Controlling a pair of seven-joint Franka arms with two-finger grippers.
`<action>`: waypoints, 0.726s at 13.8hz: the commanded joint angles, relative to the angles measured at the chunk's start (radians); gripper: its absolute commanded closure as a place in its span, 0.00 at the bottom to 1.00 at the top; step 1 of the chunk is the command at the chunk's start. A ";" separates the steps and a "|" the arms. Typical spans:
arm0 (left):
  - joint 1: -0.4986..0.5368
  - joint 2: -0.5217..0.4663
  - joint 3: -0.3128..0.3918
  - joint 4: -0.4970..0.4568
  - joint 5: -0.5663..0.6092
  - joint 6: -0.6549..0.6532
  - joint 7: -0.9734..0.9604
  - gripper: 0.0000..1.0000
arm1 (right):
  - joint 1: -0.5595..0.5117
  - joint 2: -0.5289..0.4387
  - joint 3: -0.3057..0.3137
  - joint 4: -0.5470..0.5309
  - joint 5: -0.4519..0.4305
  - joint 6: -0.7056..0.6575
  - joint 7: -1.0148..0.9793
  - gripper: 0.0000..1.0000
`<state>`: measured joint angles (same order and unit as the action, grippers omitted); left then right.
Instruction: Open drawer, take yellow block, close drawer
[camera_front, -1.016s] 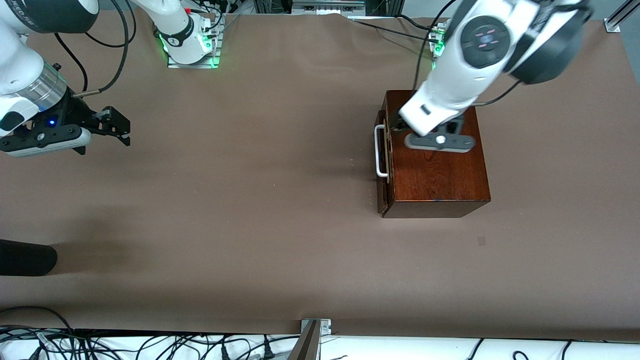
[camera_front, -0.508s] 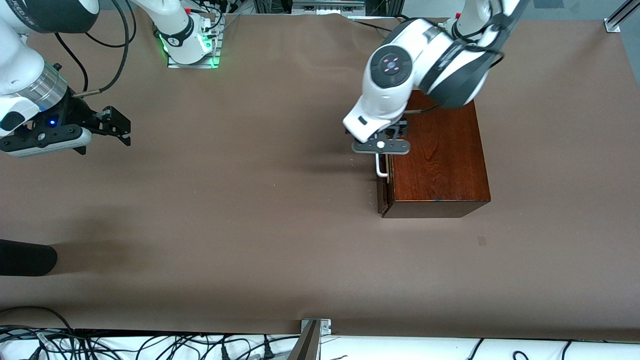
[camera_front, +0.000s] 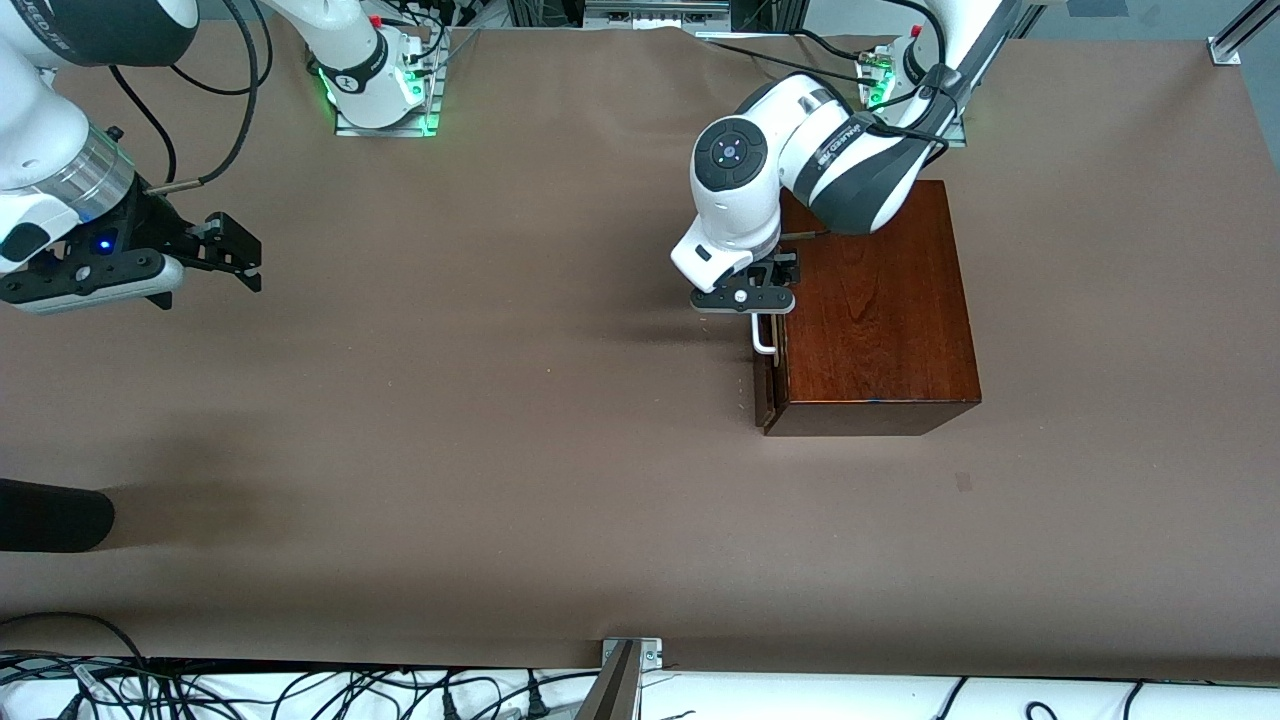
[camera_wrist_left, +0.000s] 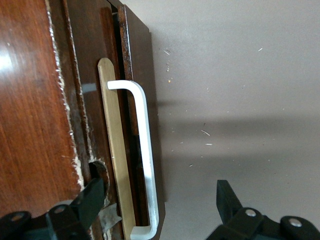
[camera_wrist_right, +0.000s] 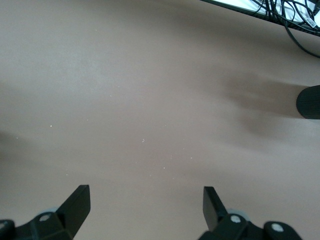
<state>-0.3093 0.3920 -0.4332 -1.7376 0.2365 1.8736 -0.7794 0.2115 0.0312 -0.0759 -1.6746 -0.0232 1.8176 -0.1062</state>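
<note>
Brown desk (camera_front: 500, 450), closed drawer (camera_front: 768, 385): left tool (camera_wrist_left: 160, 210) hangs open straddling the handle (camera_wrist_left: 145, 150), whose bar crosses the finger gap. Right tool (camera_wrist_right: 142, 205) waits open.

The drawer (camera_front: 768, 340) is found shut, or very nearly so, in a glossy dark mahogany box (camera_front: 875, 310) standing toward the left arm's end of the bench. Its dark reddish-brown front panel (camera_wrist_left: 142, 115) is set upright and faces the right arm's end. A white bar handle (camera_wrist_left: 145, 165) is mounted lengthwise on the panel. The yellow block is not visible.
</note>
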 joint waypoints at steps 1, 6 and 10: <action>-0.004 0.001 -0.001 -0.014 0.040 0.019 -0.023 0.00 | -0.004 0.003 0.004 0.013 0.014 -0.008 0.006 0.00; -0.022 0.027 -0.001 -0.014 0.078 0.028 -0.043 0.00 | -0.004 0.003 0.002 0.013 0.014 -0.009 0.005 0.00; -0.024 0.045 -0.001 -0.014 0.083 0.030 -0.046 0.00 | -0.004 0.003 0.002 0.013 0.014 -0.009 0.005 0.00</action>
<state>-0.3296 0.4238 -0.4334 -1.7500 0.2822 1.8959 -0.8035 0.2115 0.0312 -0.0759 -1.6746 -0.0232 1.8176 -0.1062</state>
